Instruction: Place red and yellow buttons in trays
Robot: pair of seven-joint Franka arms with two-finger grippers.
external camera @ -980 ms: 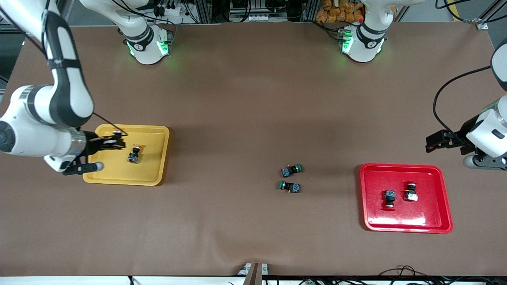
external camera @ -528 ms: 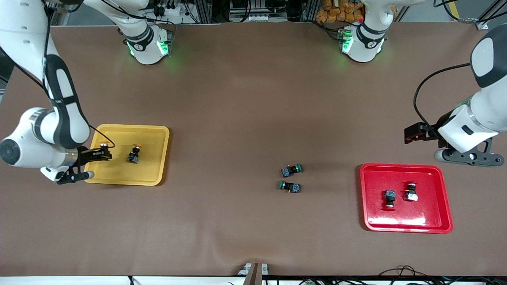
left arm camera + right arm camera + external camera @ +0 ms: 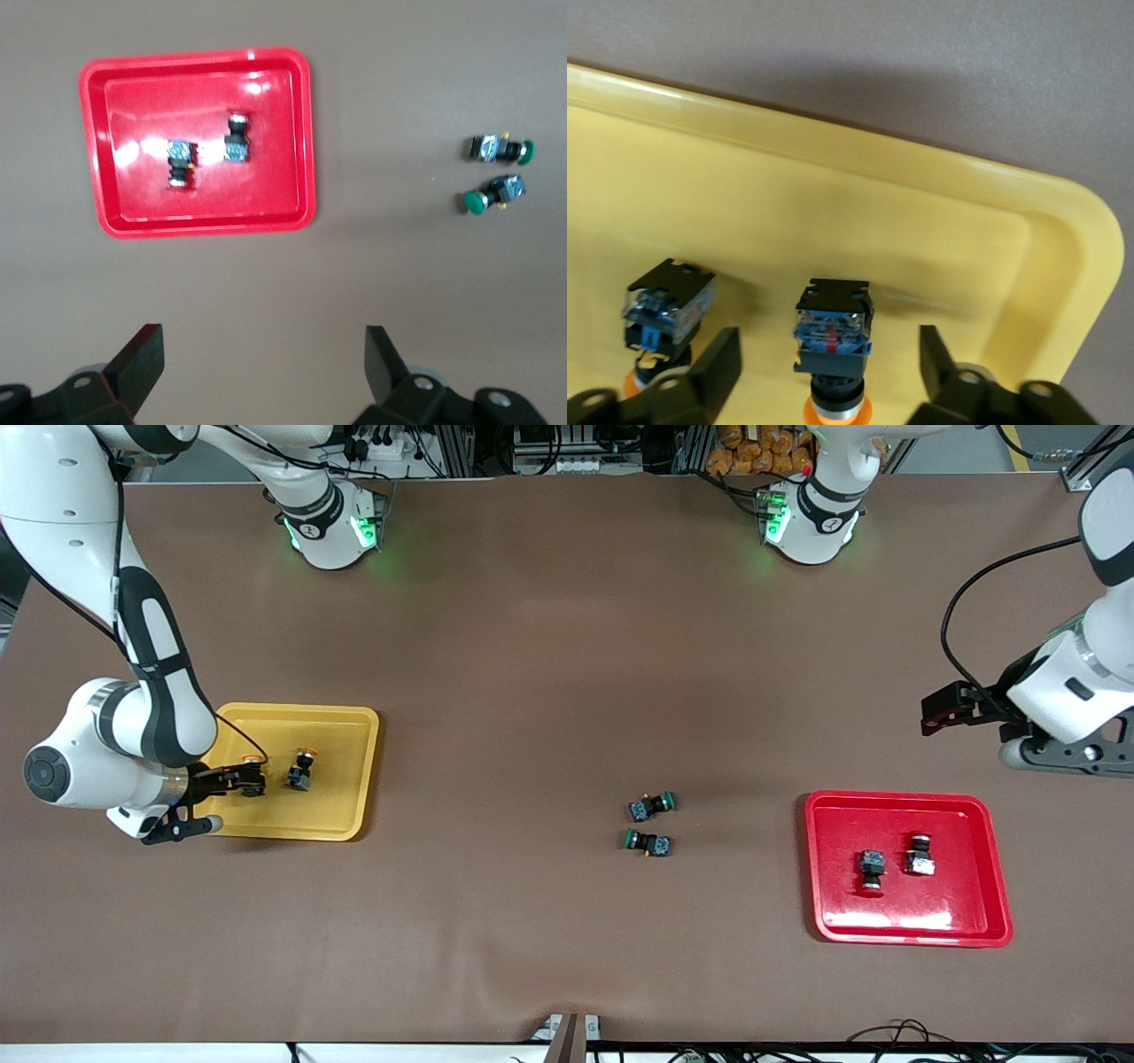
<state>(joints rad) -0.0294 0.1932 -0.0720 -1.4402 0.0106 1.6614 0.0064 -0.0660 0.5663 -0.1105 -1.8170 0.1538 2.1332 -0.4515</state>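
Yellow tray [image 3: 1063,221] holds a yellow-capped button [image 3: 834,341] lying loose between the right gripper's [image 3: 824,354] open jaws

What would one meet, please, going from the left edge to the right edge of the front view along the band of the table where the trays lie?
Right gripper over the yellow tray → two yellow buttons in it → two green-capped switches on the table → red tray with two red buttons → left gripper, waiting.
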